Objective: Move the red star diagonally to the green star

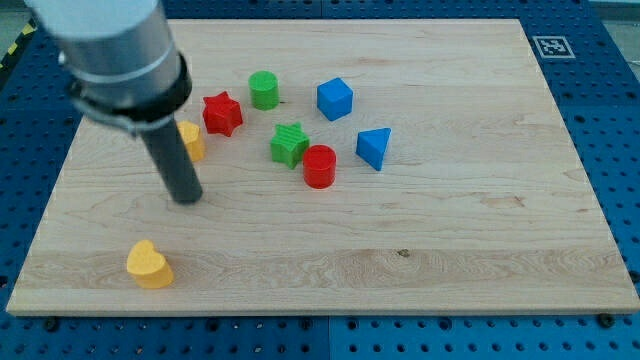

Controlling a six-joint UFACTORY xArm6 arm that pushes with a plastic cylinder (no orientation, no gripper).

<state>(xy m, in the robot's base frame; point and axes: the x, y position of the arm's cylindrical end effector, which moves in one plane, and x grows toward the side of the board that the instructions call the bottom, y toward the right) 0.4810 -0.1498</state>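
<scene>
Smooth dark rod, no claw to judge, my tip (187,198) below-left of red star (222,113), green star (289,144), pale wood-grain board (450,230)

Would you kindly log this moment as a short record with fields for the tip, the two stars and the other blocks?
tip: my tip rests on the board, toward the view's bottom-left of the red star
red star: red star, at the view's upper left of the green star, apart from it
green star: green star, touching the red cylinder
near tip: yellow block, partly hidden behind the rod
others: green cylinder, blue cube, blue triangular block, yellow heart
</scene>
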